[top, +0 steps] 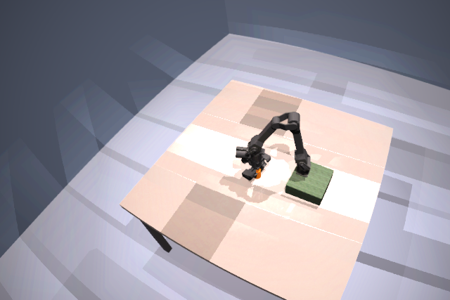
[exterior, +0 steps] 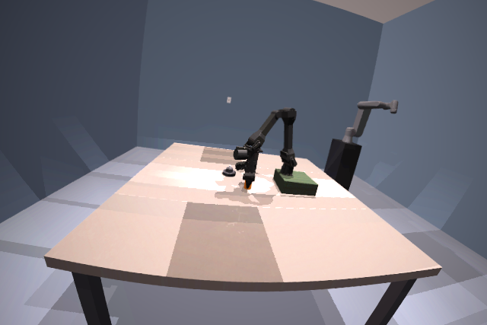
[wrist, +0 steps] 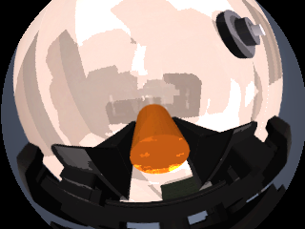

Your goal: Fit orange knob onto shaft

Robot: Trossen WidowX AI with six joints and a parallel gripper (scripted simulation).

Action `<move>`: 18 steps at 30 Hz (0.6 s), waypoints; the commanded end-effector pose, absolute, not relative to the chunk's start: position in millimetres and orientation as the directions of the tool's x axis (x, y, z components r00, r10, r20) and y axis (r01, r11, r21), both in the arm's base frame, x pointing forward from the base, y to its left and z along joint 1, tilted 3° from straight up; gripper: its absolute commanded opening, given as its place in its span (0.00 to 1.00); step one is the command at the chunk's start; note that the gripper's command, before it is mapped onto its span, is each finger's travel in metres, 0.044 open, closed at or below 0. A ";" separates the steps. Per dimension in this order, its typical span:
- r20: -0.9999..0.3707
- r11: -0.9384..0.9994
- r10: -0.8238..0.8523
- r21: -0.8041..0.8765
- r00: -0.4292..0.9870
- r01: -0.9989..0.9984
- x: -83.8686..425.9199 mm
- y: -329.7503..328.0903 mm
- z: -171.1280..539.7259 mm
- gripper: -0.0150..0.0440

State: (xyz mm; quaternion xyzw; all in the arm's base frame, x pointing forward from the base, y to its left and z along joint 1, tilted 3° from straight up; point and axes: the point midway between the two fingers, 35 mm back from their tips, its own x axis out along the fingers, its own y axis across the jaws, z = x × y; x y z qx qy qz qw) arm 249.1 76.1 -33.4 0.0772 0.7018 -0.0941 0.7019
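The orange knob (top: 258, 173) (exterior: 249, 188) (wrist: 160, 152) stands upright at table level; its underside is hidden. My gripper (top: 256, 171) (exterior: 248, 180) (wrist: 154, 122) points down around it and is shut on it, one dark finger against each side in the wrist view. The dark round pedestal (exterior: 228, 173) (wrist: 232, 36) stands apart from the knob, at the upper right in the wrist view and to the left of the arm in the exterior view. Its silver shaft (wrist: 258, 30) sticks up bare; its flat side cannot be made out. The arm hides the pedestal in the top view.
The arm's base stands on a green block (top: 313, 180) (exterior: 297, 183), to the right of the knob in the top and exterior views. The wooden table (top: 290, 253) (exterior: 314, 243) carries everything. A grey arm on a black stand (exterior: 342, 160) is beyond the table's right edge.
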 end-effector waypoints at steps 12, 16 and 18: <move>-1.000 0.971 -0.026 -0.027 -0.007 0.238 258.3 80.2 21.8 0.25; -1.000 0.971 -0.026 -0.027 -0.007 0.238 258.4 80.9 50.4 0.25; -1.000 0.971 -0.026 -0.027 -0.007 0.238 257.2 80.8 65.0 0.25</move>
